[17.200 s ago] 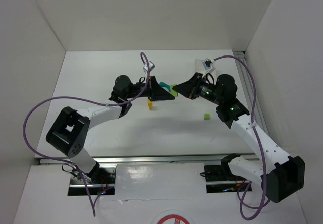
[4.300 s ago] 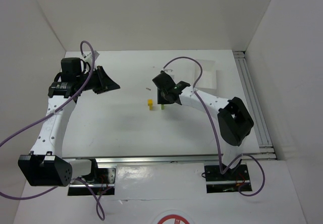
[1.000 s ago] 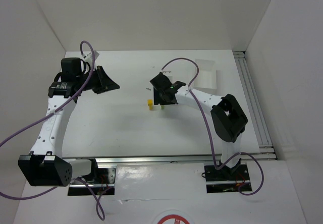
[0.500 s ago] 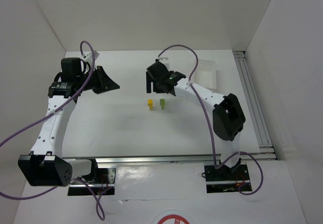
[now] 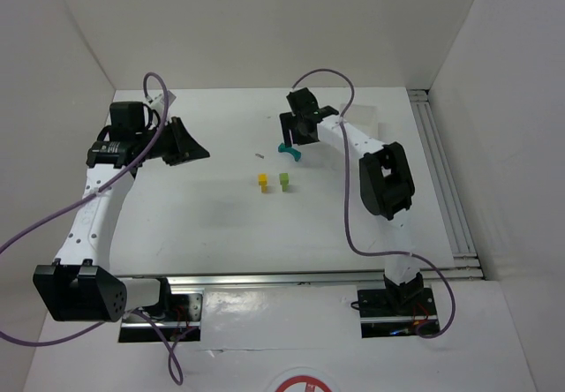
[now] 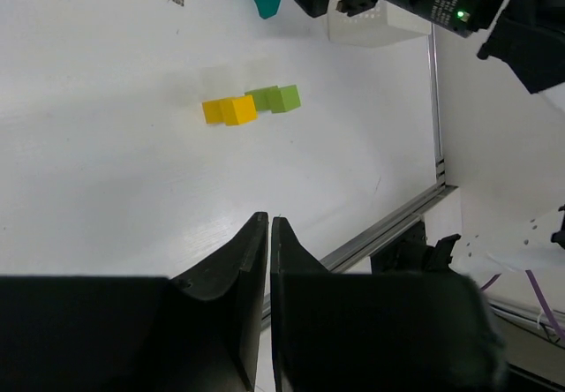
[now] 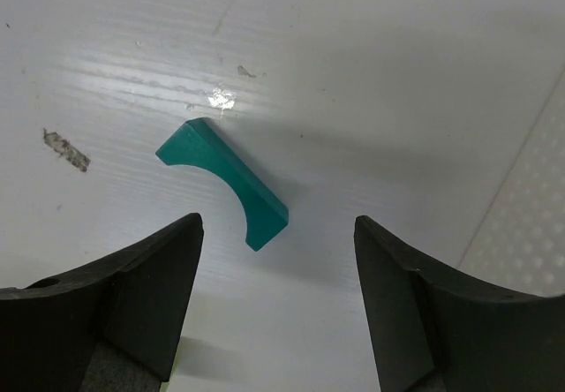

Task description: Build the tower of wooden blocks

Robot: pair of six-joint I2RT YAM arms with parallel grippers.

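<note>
From above, my right tool hangs over the small teal arch-shaped wooden block, which lies on the white desk. The yellow wooden cube and lime-green wooden cube stand side by side nearer my bases. My left wrist view shows my left tool nearly closed and empty. My right wrist view shows that tool spread wide, the arch on the desk between its fingers, untouched.
</note>
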